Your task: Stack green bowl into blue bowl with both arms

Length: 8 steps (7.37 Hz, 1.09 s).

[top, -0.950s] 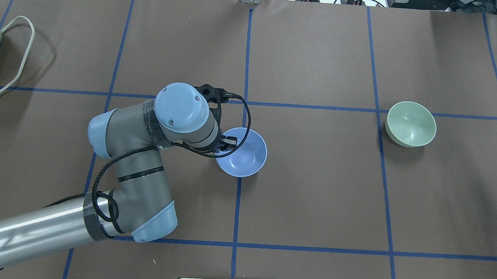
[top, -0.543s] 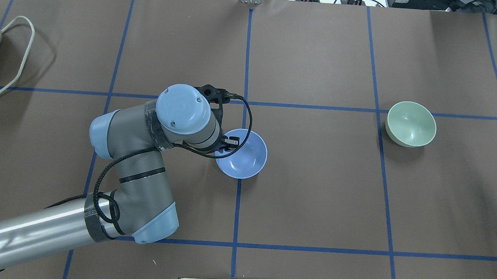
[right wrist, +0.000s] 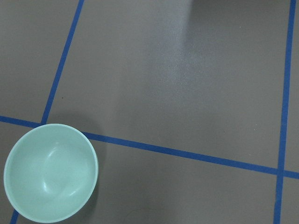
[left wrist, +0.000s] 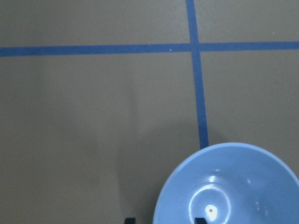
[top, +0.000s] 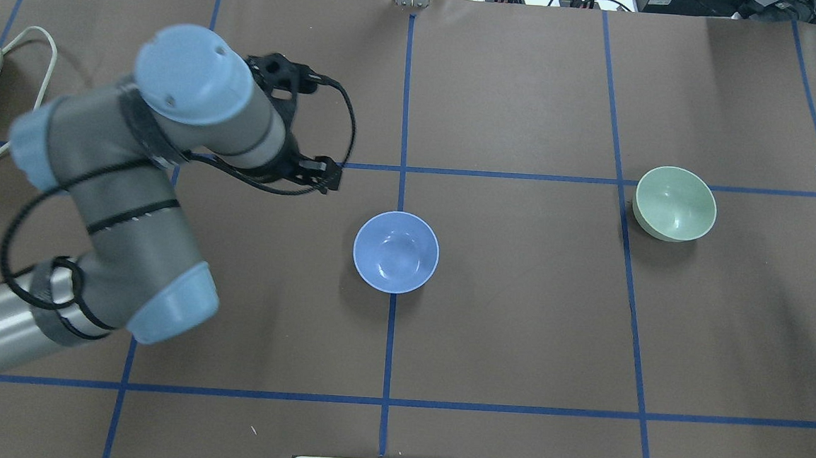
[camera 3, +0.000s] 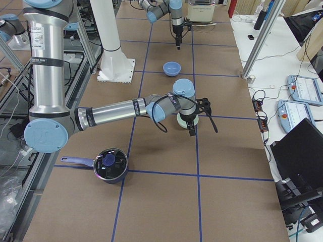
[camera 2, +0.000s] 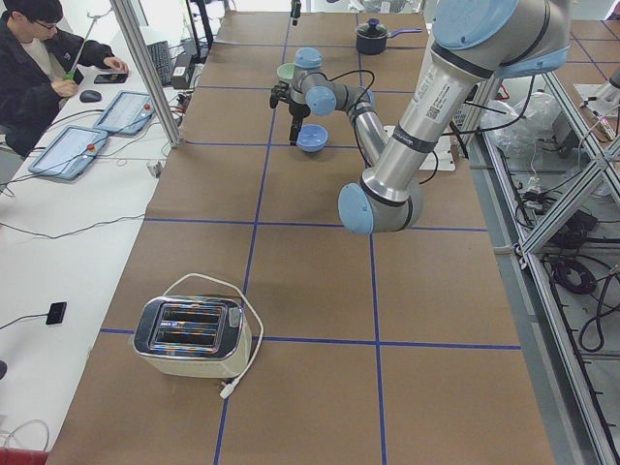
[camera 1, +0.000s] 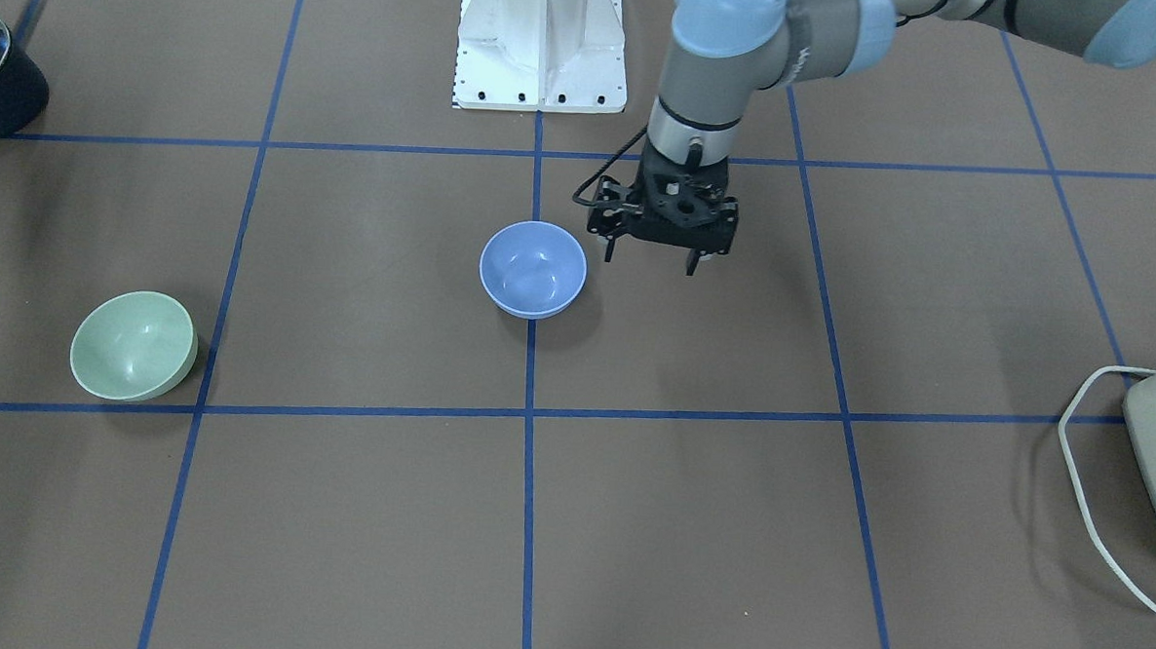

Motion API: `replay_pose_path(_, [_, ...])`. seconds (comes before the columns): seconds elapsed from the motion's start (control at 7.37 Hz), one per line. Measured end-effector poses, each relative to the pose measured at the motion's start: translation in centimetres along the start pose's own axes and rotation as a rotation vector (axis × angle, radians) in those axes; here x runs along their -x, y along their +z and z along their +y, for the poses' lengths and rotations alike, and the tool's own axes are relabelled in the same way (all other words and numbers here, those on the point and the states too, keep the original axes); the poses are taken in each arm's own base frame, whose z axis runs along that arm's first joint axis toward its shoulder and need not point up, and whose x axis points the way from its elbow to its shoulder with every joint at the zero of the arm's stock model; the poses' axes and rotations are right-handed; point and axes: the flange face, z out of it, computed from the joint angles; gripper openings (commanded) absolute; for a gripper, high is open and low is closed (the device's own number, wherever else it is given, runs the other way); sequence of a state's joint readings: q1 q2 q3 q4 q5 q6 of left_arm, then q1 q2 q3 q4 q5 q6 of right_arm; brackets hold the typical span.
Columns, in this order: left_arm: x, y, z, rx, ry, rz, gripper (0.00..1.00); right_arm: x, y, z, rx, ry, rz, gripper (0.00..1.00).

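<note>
**Change noted.** The left hand (camera 1: 651, 262) was down at the rim of the blue bowl (top: 396, 252) half a second ago. It has now lifted clear and drawn back toward the desk's left end and far edge. Its jaws stand apart and hold nothing. The blue bowl has not shifted. It sits upright at the middle of the desk (top: 515, 335), on the centre tape line.

**Meaning for the task.** You may take the receiving bowl as placed and released. I judge the left arm's share done. The stacking itself has not yet begun.

**Green bowl.** The green bowl (top: 675, 204) stands upright toward the desk's right end, beside a tape crossing and well apart from the blue bowl. It is in the same spot as a second ago.

**Right hand.** The right hand (camera 3: 192, 130) hangs above the desk near the green bowl. Its wrist camera shows that bowl low and to one side, not centred, and shows no fingers. Its jaws are apart.

**Containers.**
- The blue bowl is empty.
- The green bowl is empty.
- A lidded saucepan (camera 3: 108, 165) stands at the right end, toward the robot-side edge. Its contents cannot be made out.

**Next step, in my judgement.** The right hand must centre on the green bowl's rim before it closes, then carry the bowl across to the middle.
</note>
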<state>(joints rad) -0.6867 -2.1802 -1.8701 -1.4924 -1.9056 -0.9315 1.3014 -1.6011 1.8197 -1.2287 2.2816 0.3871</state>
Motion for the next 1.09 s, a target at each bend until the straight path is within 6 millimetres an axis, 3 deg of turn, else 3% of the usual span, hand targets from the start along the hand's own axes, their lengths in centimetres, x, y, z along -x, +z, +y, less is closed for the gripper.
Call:
replay_pose_path(0.27, [11.5,-4.2,-2.7,0.02,0.112,-0.031,0.98,0.9,1.2,0.6,0.026,0.017,-0.003,0.99])
replay_pose_path(0.54, [26.2,-8.5,-4.7,0.037,0.163,-0.047,0.98,1.5,2.9,1.8,0.067,0.019,-0.004,0.94])
replay_pose_path(0.81, [39.4,-11.5,-3.1,0.05,0.071,-0.083,0.98,3.0,4.9,1.9,0.102,-0.002,-0.007,0.94])
replay_pose_path(1.09, [52.2,-14.0,0.3,0.042,-0.052,-0.135,0.98,4.8,8.4,0.4,0.134,-0.02,0.01,0.89])
